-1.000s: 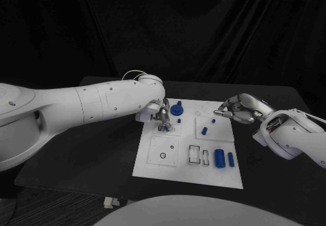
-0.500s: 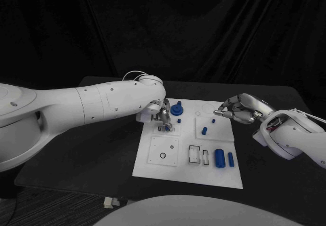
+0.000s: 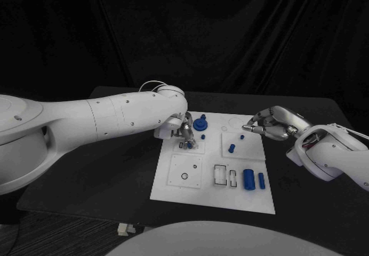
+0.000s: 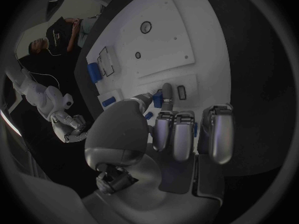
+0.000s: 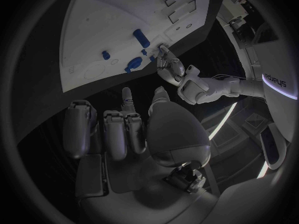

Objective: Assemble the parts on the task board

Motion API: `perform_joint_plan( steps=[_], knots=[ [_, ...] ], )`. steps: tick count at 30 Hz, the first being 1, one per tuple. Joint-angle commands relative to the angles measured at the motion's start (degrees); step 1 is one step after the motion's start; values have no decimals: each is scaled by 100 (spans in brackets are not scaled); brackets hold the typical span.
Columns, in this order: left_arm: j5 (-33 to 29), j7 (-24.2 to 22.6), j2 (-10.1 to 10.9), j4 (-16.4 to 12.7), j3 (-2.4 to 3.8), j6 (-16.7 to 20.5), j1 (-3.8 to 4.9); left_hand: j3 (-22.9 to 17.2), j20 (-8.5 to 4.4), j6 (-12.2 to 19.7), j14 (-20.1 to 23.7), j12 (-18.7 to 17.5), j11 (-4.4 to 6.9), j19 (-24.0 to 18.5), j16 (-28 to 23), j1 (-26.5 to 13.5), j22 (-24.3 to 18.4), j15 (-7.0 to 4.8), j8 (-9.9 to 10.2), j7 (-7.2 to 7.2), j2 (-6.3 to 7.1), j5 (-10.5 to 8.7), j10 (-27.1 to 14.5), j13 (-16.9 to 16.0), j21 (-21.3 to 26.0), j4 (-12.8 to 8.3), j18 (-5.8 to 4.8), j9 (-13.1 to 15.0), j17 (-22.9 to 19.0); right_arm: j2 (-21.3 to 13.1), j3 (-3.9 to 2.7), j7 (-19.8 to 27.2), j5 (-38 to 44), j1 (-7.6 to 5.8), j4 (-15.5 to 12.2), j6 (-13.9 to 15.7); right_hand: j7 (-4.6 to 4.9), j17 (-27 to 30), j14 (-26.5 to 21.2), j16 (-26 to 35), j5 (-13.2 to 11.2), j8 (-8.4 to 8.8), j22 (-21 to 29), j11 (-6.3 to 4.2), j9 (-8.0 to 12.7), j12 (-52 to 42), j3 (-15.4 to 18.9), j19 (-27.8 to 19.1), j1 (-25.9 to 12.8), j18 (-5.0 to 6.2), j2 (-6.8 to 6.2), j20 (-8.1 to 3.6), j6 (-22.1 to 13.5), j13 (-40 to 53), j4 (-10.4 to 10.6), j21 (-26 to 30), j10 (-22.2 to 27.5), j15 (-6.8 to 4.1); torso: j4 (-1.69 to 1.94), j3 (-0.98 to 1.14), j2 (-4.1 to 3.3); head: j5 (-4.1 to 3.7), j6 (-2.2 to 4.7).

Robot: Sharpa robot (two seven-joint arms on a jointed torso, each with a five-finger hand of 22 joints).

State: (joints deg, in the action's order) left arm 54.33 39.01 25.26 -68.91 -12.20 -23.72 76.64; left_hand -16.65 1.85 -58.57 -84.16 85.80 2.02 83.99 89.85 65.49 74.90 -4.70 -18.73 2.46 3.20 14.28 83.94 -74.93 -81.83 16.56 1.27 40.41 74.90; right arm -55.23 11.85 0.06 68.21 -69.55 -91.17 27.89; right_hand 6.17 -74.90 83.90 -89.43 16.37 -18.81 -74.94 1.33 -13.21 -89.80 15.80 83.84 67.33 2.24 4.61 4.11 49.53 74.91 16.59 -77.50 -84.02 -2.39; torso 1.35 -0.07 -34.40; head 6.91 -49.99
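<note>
left hand (image 3: pixel 181 129) still, fingertips on task board (image 3: pixel 184 189) | right hand (image 3: pixel 271 124) curled, empty

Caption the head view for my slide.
Left robot hand works over the task board beside blue parts; right robot hand curled at its far edge.

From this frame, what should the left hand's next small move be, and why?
Probably opening the fingers to release the small blue part between its fingertips. The left hand hovers over the task board at its far-left panel, with the small blue part between its fingertips, while the right hand waits curled off the board's edge.
</note>
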Motion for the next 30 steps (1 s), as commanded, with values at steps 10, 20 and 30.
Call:
perform_joint_plan(
  steps=[10,20,30],
  knots=[
    [-29,-76,-28,11,4,-92,-14,171,33,-56,-572,-37,-58,202,-7,-220,1256,43,60,11,-26,-206,207,-1003,32,6,64,-38,1488,2,-3,-67,31,11,-9,-11,10,-1320,564,28,32,37,-1072,45,9,-20,48,-40,35,101,46,18,-23,1509,-7,41,-598,39,1,0,0,10,-1],
    [-29,-95,-46,34,4,-133,-20,270,37,-59,-570,-37,-63,199,-11,-306,1255,48,77,17,-26,-235,205,-1003,37,6,65,-51,1484,0,-3,-65,31,12,-11,-6,10,-1320,564,28,32,37,-1072,45,9,-20,48,-40,35,101,46,18,-23,1509,-7,41,-598,39,0,0,0,5,-1],
    [-29,-144,-54,51,4,-228,-24,304,40,-42,-563,-56,-63,187,-24,-259,1249,51,82,13,-43,-135,186,-984,60,-23,70,-49,1471,10,-3,-68,31,13,-1,-18,10,-1320,564,28,32,37,-1072,45,9,-20,48,-40,35,101,46,18,-23,1509,-7,41,-598,39,0,1,0,10,-1]
  ],
)
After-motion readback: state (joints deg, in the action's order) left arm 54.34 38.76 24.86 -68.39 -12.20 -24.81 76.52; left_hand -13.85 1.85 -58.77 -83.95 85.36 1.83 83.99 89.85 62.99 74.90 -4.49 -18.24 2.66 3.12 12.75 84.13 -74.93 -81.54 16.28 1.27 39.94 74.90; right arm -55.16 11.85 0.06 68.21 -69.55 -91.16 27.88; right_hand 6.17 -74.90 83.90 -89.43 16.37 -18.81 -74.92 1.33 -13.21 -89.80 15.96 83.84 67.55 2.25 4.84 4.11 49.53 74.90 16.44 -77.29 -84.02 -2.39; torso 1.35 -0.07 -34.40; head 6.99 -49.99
